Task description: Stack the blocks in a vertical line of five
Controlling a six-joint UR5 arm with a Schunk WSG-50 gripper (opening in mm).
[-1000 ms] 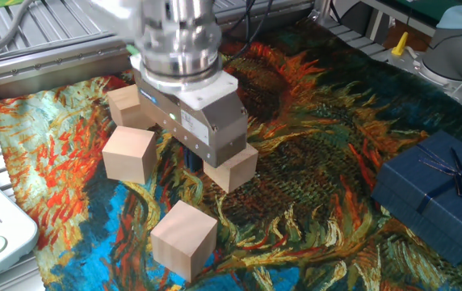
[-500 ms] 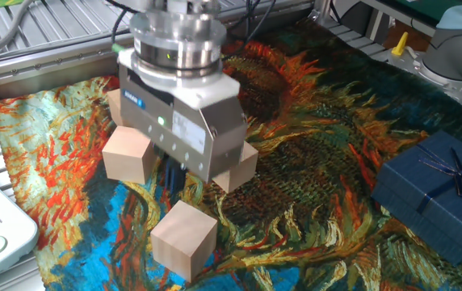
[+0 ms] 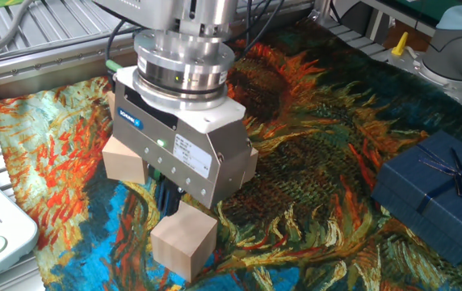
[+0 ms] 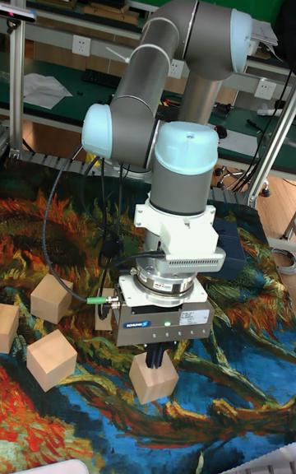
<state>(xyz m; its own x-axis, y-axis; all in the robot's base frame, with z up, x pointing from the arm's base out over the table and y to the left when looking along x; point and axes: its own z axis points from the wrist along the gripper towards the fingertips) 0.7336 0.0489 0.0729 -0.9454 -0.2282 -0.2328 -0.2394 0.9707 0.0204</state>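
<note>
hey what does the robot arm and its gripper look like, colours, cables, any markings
The arm is made of grey tubes with pale blue rounded joint caps. A ribbed silver ring joins it to the gripper, a boxy light grey body with a small blue label, a green light and dark fingers. A black cable loops along the arm to a green plug at the gripper's side.

The grey-and-silver UR5 arm (image 4: 177, 46) points down at a slight tilt, its two-finger gripper (image 4: 154, 356) low, dark fingers (image 3: 169, 196) only partly visible.

gripper (image 3: 172, 204) shifted forward, slightly higher, now over nearest block (image 3: 184, 240)
</note>
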